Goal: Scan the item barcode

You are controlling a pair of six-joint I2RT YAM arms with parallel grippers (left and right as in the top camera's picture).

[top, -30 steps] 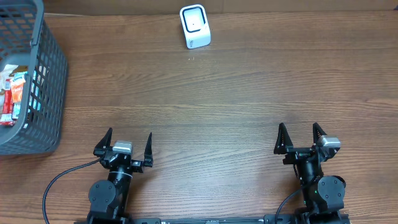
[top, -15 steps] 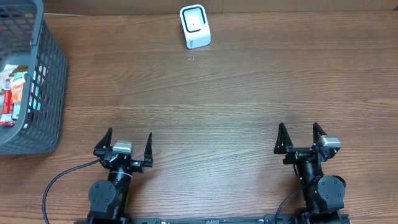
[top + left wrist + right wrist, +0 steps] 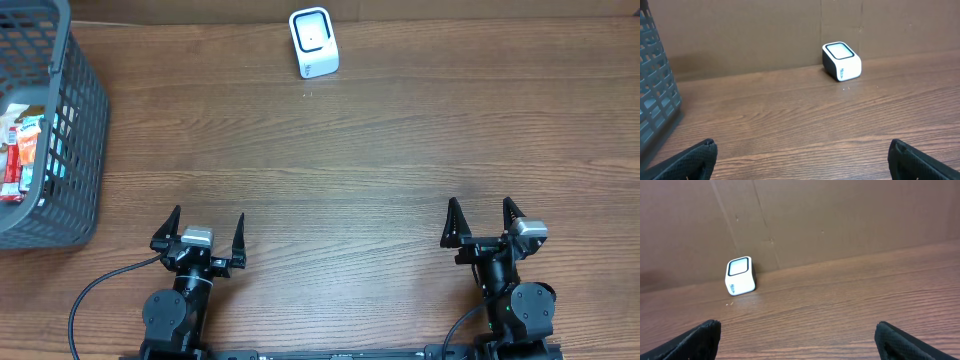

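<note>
Task not started. Left gripper [image 3: 207, 220] wide, empty; right gripper [image 3: 480, 210] same. Items [image 3: 22, 150] in basket [image 3: 88, 120]. Scanner [image 3: 313, 42] unused. Pick and scan left.

I see a wood-grain table [image 3: 380, 150], mid-brown, grain running L-R, filling the overhead view. At its far edge stands a flat brown backdrop [image 3: 740, 35], cardboard-like. It has a vertical seam [image 3: 821, 20] in the left wrist view & a slanted crease [image 3: 760, 210] in the right wrist view. Light is even & soft, w/ a faint sheen on the tabletop.
</note>
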